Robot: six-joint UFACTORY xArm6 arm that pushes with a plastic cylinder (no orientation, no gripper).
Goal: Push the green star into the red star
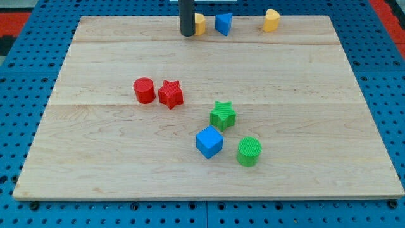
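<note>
**Green star apart from red star, rod up at the top edge**

The green star [223, 115] lies on the wooden board [114, 171] a little below and to the right of the board's middle, flat on the wood and touching nothing. The red star [171, 94] sits up and to the left of it, near but clearly apart, with bare wood between the two. Just beside the red star, on its left, stands a red cylinder [144, 90]; the two look to be touching or all but touching, and I cannot tell which.

Below the green star, toward the bottom edge, are two more blocks. A blue cube [209, 141] lies down and to its left, close to it but apart. A green cylinder [249, 151] stands down and to its right, also close but apart, level with the blue cube.

My tip [187, 35] rests near the top edge of the board, left of that edge's midpoint, well apart from both stars. The rod has no jaws and holds nothing. Just to its right, pressed against or partly hidden behind the rod, is a yellow block [200, 24] whose shape I cannot make out. Further right along the top edge sits a blue block [223, 24] with a pointed lower end, and beyond it, toward the top right corner, a yellow block with a rounded top [271, 20].

The board lies on a blue pegboard table [392, 114].
</note>
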